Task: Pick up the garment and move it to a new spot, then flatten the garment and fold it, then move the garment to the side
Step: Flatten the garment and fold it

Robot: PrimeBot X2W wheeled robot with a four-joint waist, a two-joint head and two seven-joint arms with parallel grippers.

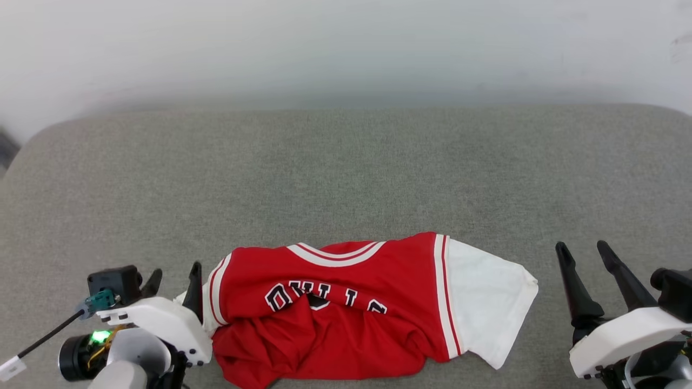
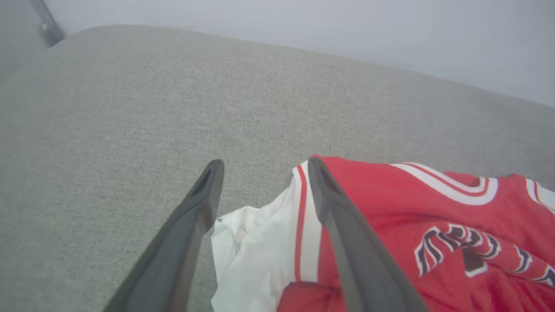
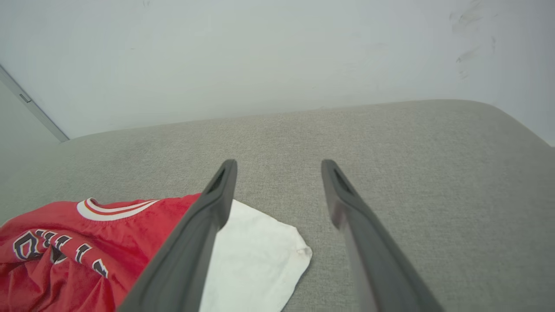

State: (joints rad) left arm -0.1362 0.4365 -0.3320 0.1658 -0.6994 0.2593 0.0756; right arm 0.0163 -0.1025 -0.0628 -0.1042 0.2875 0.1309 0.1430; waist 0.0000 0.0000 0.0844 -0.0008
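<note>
On the grey fabric surface (image 1: 346, 173) the red jersey (image 1: 335, 319) lies rumpled; the left gripper (image 1: 176, 269) hangs at one end, the right gripper (image 1: 583, 245) near the other, both jaws wide

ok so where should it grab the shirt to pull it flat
By the two white sleeves, one gripper each, coming in from the outer ends. The right sleeve lies spread flat toward the right gripper; the left sleeve is bunched at the open left gripper. The shirt is crumpled in the middle, so pulling outward should help.
</note>
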